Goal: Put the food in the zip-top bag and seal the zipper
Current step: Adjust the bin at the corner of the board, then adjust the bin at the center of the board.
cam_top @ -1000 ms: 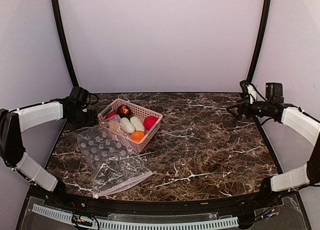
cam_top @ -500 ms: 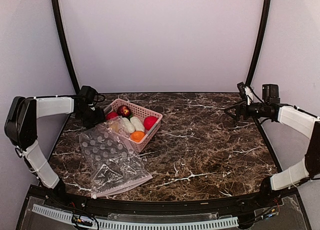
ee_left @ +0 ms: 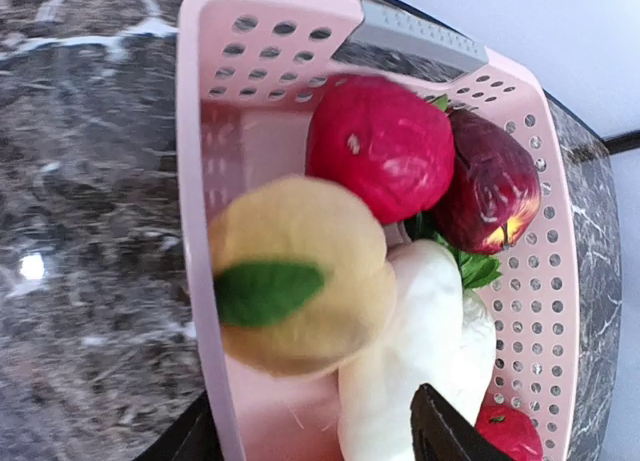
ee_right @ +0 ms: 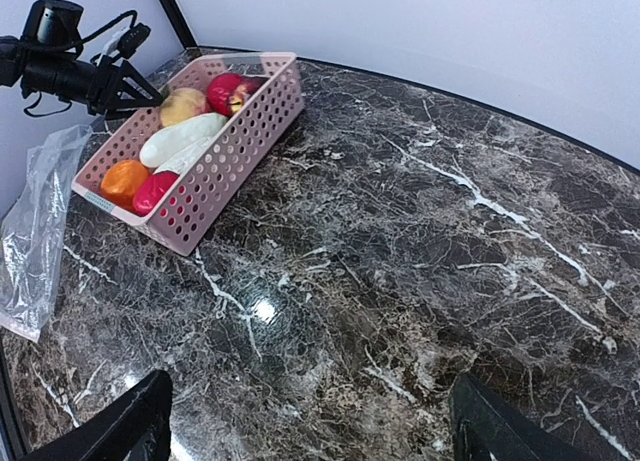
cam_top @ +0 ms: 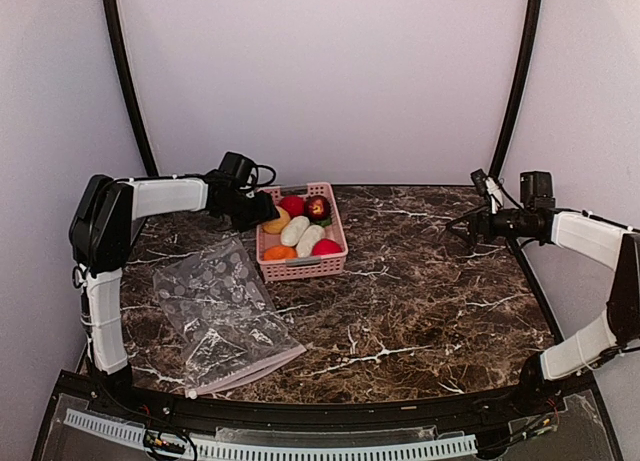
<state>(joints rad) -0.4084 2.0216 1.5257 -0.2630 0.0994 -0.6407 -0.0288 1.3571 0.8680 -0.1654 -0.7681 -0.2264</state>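
Marble tabletop [cam_top: 430, 291]: my left gripper [cam_top: 264, 209], jaws apart at the rim, has swung the pink basket [cam_top: 303, 269] and food [cam_top: 297, 231] off the zip-top bag [cam_top: 225, 316]. Bag now uncovered, nothing loaded; right gripper [cam_top: 468, 221] spread, idle.

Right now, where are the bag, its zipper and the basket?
bag [cam_top: 215, 301], top view, middle of the clear plastic.
zipper [cam_top: 250, 372], top view, midway along the pinkish strip.
basket [cam_top: 300, 270], top view, near wall.
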